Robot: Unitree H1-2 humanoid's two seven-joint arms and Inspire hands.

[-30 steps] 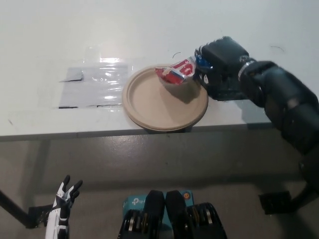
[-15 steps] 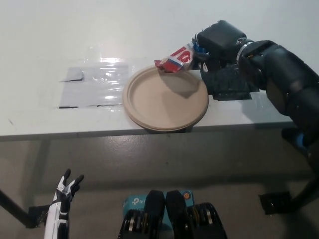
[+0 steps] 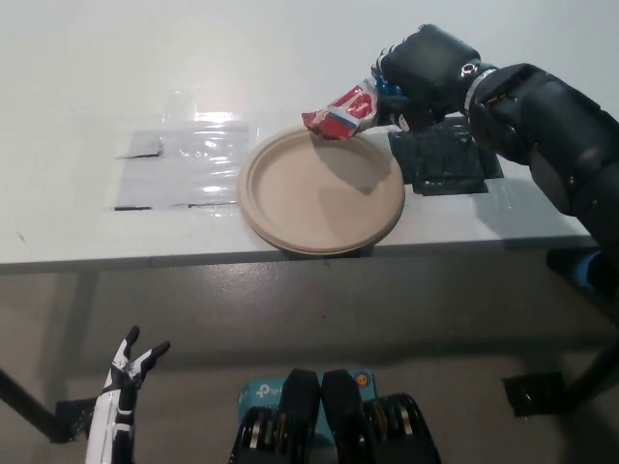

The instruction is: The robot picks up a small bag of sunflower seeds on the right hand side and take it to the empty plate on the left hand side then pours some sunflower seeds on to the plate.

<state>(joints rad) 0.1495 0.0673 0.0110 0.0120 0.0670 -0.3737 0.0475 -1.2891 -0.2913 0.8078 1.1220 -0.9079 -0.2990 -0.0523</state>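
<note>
- One black right hand grasps a red seed bag above the tan plate's far rim.
- White left hand is held in front of the bench, fingers spread, grasping nothing.

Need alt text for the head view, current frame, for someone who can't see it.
The robot's black right hand holds a small red, white and blue bag tilted over the far right rim of an empty tan plate on a white table. The white left hand rests open, low at lower left, in front of the table edge.
</note>
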